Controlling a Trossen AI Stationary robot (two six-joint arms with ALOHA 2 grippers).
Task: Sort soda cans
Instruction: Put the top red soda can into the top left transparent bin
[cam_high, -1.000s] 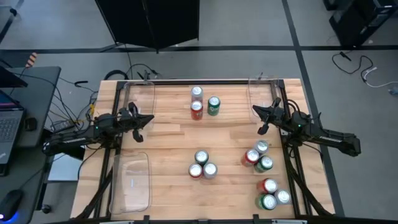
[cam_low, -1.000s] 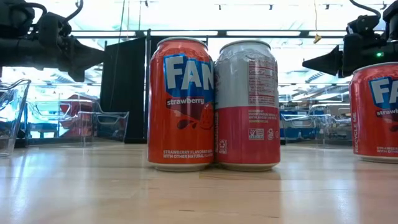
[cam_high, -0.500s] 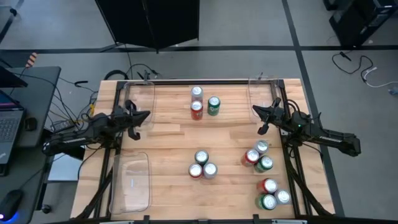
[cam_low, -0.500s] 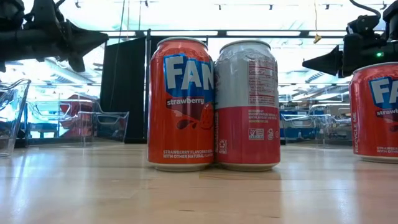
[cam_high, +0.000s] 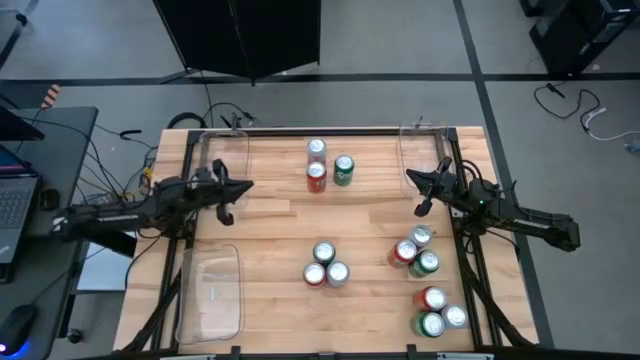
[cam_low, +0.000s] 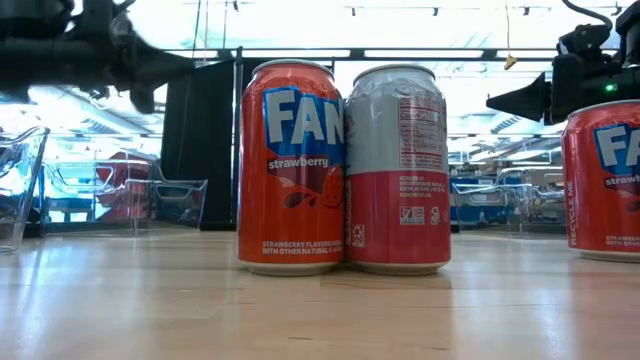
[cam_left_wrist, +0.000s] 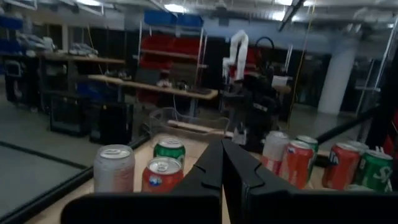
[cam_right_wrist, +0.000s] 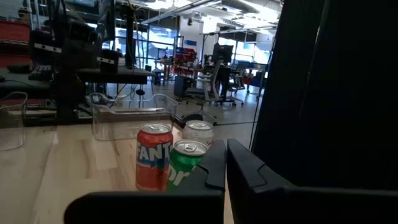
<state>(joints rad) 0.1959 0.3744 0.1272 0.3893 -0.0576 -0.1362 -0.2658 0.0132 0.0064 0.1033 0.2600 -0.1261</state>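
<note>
Soda cans stand upright on the wooden table in four clusters. One is at the far middle (cam_high: 316, 176), one at the near middle (cam_high: 323, 252), and two are at the right (cam_high: 404, 252) (cam_high: 432, 298). My left gripper (cam_high: 248, 186) hovers shut above the table's left side and points toward the middle. In its wrist view, silver (cam_left_wrist: 114, 168), red (cam_left_wrist: 163, 174) and green (cam_left_wrist: 169, 149) cans stand beyond its shut fingers (cam_left_wrist: 222, 163). My right gripper (cam_high: 410, 177) hovers shut at the right and touches nothing. Its wrist view shows a red can (cam_right_wrist: 153, 155) and a green can (cam_right_wrist: 186, 163) ahead.
Clear plastic bins sit at the far left (cam_high: 222, 155), near left (cam_high: 212, 290) and far right (cam_high: 420, 150). Bare wood lies between the clusters. In the low view a red can (cam_low: 290, 165) and a silver-and-red can (cam_low: 397, 168) stand close to the camera.
My left gripper has risen and reached a little toward the table's middle, staying shut. The cans and my right arm have kept still.
</note>
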